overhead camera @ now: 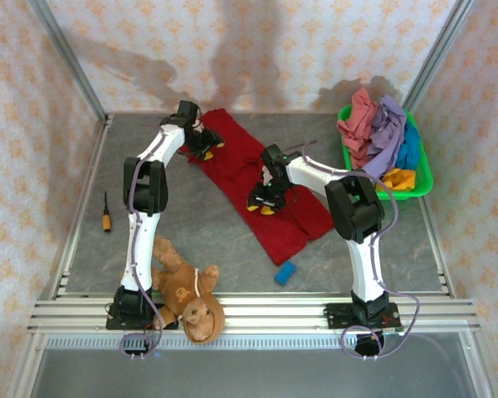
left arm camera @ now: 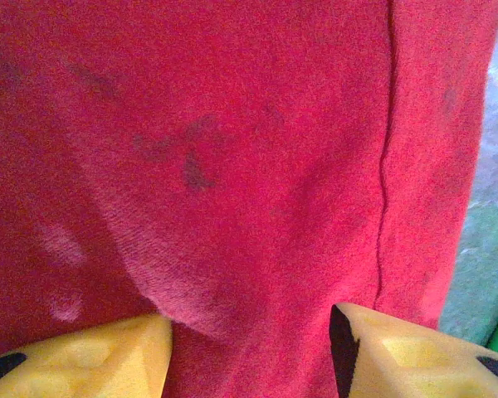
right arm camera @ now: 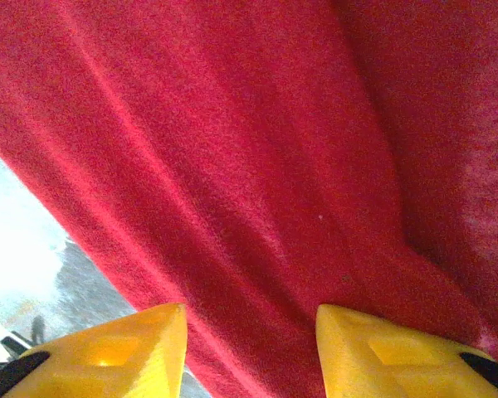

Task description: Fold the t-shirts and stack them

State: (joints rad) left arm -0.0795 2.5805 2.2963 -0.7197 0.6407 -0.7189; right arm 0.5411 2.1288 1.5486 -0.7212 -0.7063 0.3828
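Grey table [overhead camera: 191, 224], walled on three sides with patterned paper, carries the dark red t-shirt [overhead camera: 232, 170], which lies spread on a diagonal across its middle. The other t-shirts [overhead camera: 382, 133] are heaped in the green basket [overhead camera: 423, 178] at the far right, not yet folded.

Left tool [overhead camera: 206, 148] sits on the shirt's far end; right tool [overhead camera: 261, 206] sits at its left edge, about midway along. Both wrist views show the jaws part-way apart with red cloth across the gap. No firm pinch is evident on either side.

Hazards, as judged:
- Closing from this stance may catch one layer alone, or nothing, so the cloth would slip free on lifting. The left wrist view shows a small ridge of fabric raised between the fingers [left arm camera: 108, 356], which may bunch instead of seating cleanly.
- The two tools stand at unlike points of the garment. An uneven pull would skew the fold or drag the whole shirt.
- The shirt's near end lies close to a small blue block [overhead camera: 285, 273]. Dragging that way could sweep it along.
- The teddy bear [overhead camera: 187, 294] lies against the left arm's base, so a low retreat could snag it.
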